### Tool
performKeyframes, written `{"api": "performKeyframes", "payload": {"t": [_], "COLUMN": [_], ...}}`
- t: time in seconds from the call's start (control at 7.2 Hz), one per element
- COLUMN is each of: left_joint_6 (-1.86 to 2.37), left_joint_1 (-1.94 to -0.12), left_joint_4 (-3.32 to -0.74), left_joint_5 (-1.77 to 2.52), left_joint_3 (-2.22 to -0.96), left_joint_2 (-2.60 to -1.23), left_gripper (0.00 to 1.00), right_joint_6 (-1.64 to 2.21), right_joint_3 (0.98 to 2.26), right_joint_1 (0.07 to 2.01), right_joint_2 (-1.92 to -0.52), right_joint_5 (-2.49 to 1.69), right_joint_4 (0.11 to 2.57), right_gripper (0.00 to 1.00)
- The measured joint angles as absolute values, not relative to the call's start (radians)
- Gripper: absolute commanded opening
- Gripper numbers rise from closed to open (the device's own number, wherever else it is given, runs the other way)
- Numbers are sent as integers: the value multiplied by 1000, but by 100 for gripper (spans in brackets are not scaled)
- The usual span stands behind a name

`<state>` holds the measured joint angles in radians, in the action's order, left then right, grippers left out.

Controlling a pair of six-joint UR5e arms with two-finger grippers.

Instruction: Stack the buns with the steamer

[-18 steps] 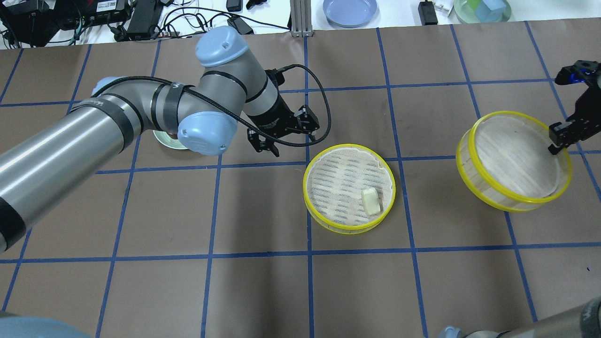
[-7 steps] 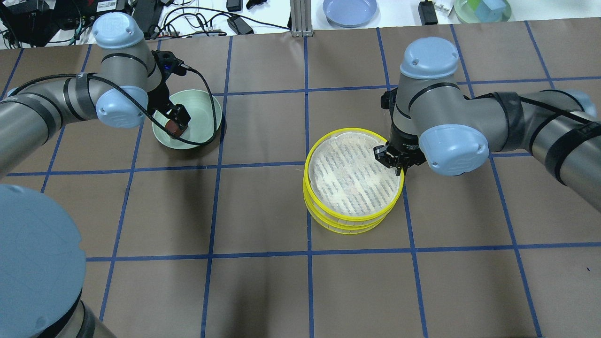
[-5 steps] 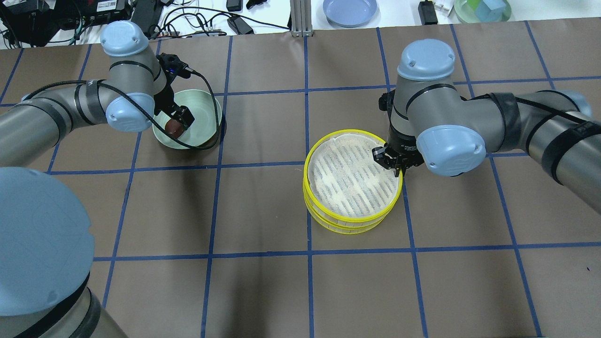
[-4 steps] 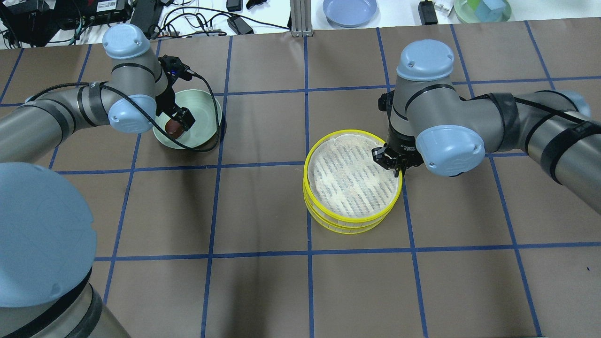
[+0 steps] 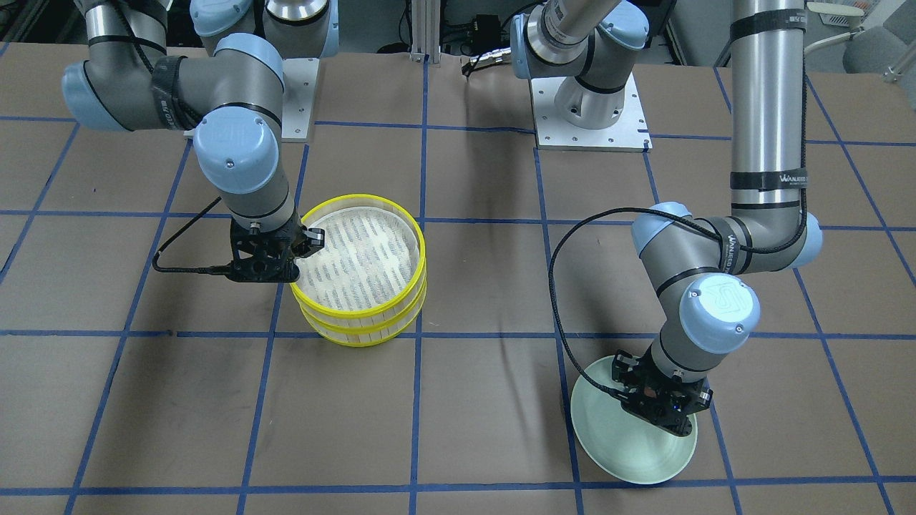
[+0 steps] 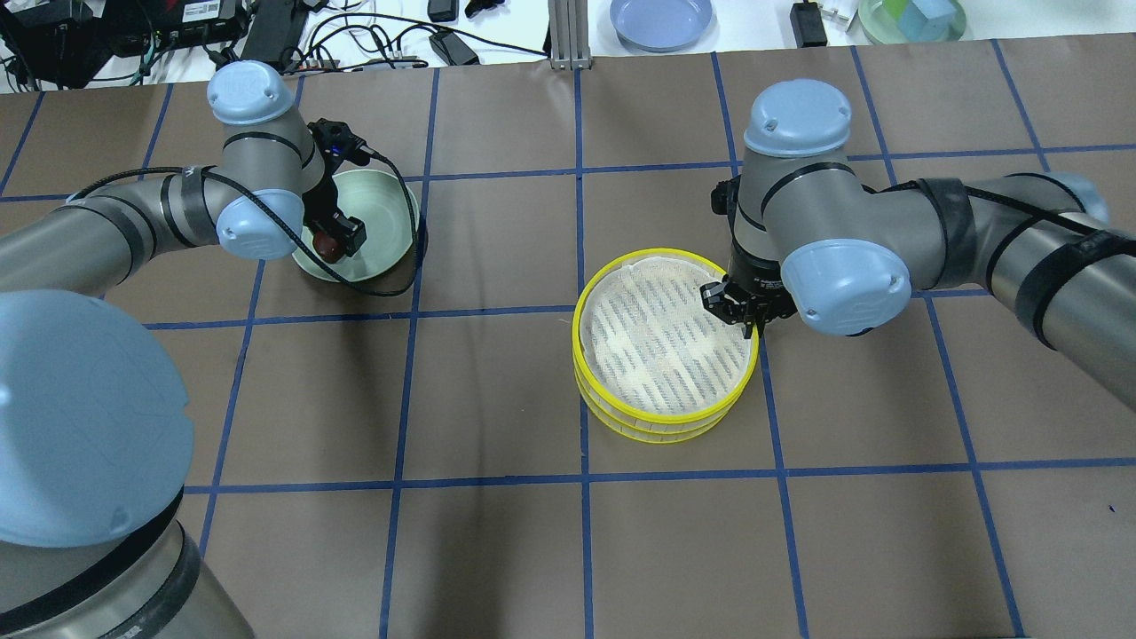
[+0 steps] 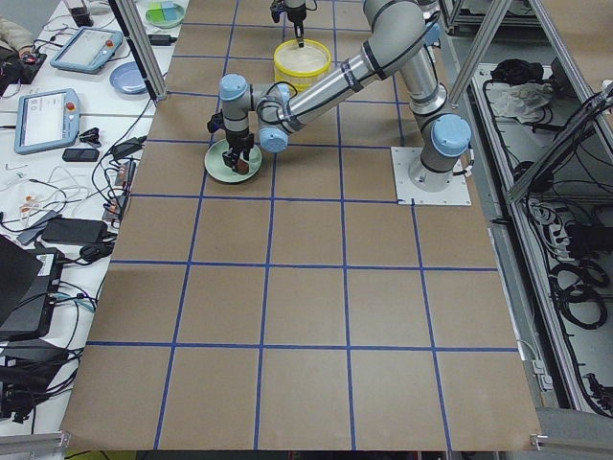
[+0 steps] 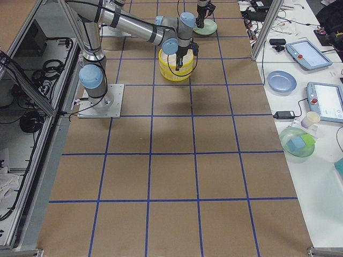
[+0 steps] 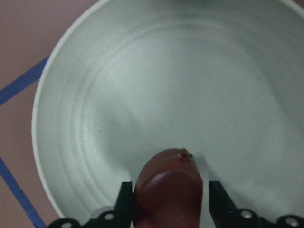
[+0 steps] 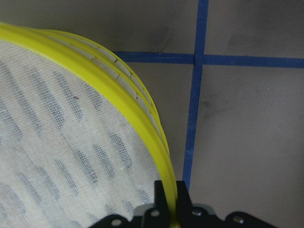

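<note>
Stacked since earlier: top tray [image 6: 661, 342] now sits on the lower tray [image 6: 652, 435], hiding the cream bun. Right jaws pinch its rim, probably squaring it. Left jaws, down in the bowl [image 6: 386, 209], are closing around the brown bun [image 9: 168, 190] for the top tray.

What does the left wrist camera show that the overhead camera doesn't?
Only the left wrist view shows, close up, the small nub on the dark brown bun and the open fingers on either side of it. Only the overhead view shows the top steamer stacked on another, with the right gripper at its yellow rim, and both arms. Both show the left gripper around that bun in the pale green bowl.
</note>
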<state>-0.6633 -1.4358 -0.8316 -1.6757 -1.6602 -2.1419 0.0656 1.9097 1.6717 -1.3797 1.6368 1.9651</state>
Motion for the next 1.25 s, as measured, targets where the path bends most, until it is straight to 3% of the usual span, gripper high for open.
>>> {"api": "performKeyframes", "payload": {"t": [0.14,0.56,0.97,1.25], "left_joint_6": [-665,-604,-316,-38], "left_joint_1": [-1436,-1437,-1489,-1606], "left_joint_4": [-831,-837,-927,-1000], "left_joint_5": [-1676,-1653,-1586,-1562], "left_joint_3": [-1657,-1627,-1608,-1607], "left_joint_2": [-2142,-2106,-2012,-1935], "left_gripper": [0,0,0,0], "right_joint_6": [67,85,92,106], "right_joint_3": [1909,1833,1590,1499], "right_joint_1": [1672,1670,1662,1654], "right_joint_2": [-1378,-1395,-1497,-1561], "right_joint_5": [1637,1631,1618,1606], "right_joint_4": [1964,1937,1685,1568], "right_gripper": [100,100,100,100]}}
